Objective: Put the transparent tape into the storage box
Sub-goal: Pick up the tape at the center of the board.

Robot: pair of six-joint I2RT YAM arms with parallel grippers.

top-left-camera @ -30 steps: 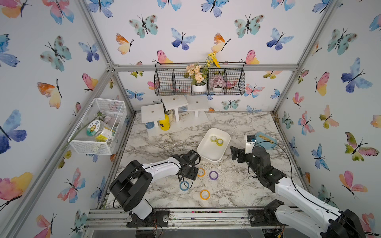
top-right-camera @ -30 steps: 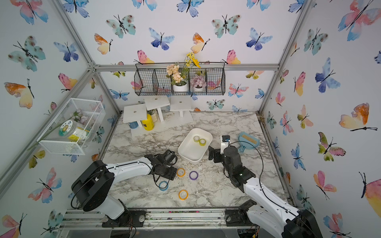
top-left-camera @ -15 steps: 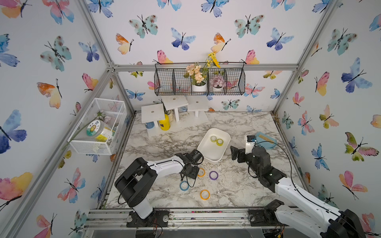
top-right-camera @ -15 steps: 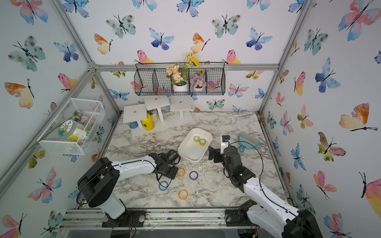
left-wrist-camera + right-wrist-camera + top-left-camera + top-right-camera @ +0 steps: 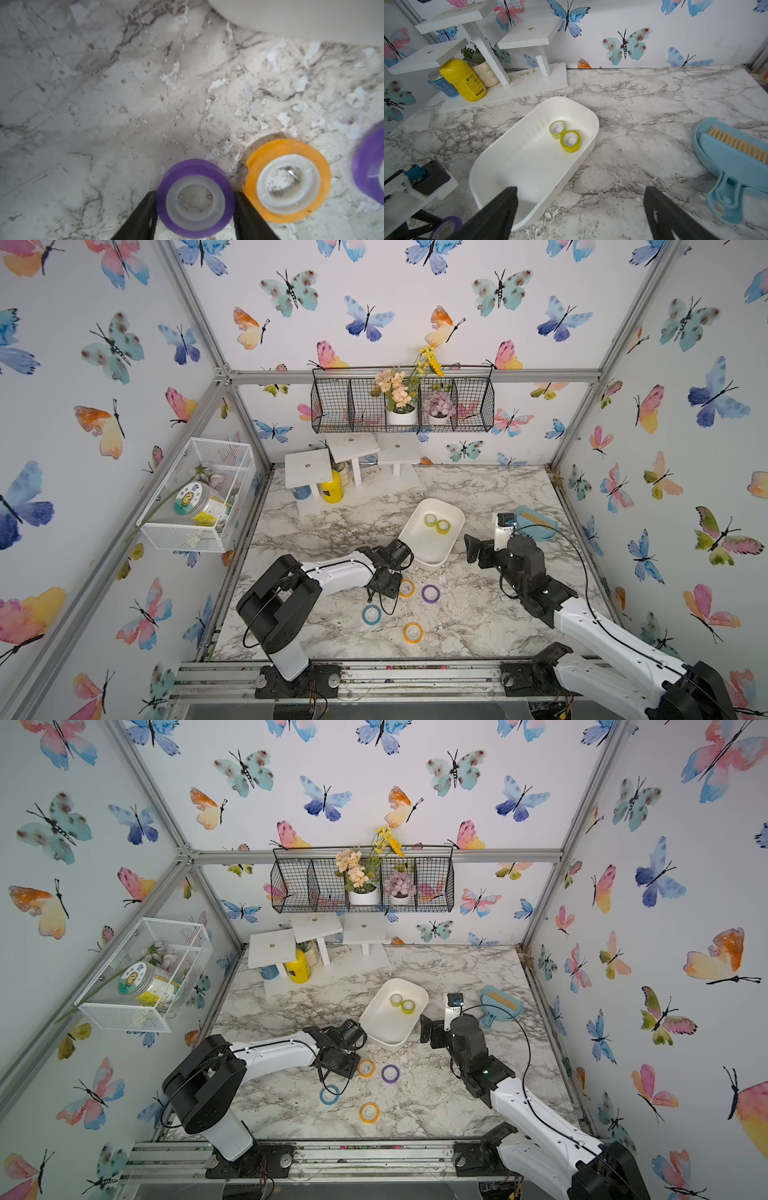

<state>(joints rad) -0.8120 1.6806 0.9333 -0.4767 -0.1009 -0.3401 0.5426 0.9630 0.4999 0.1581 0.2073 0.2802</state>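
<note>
Since the left gripper [image 5: 195, 194] is clamped on the purple tape roll [image 5: 195, 200], best lift straight up to clear the orange roll [image 5: 288, 182] just beside it before swinging to the storage box [image 5: 424, 547] nearby. Roll sits between the jaws, pinched across its outer wall; right gripper [image 5: 579, 189] gapes empty, facing the box.

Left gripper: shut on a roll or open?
Shut on the purple tape roll: the left wrist view shows the left gripper with a finger against each side.
</note>
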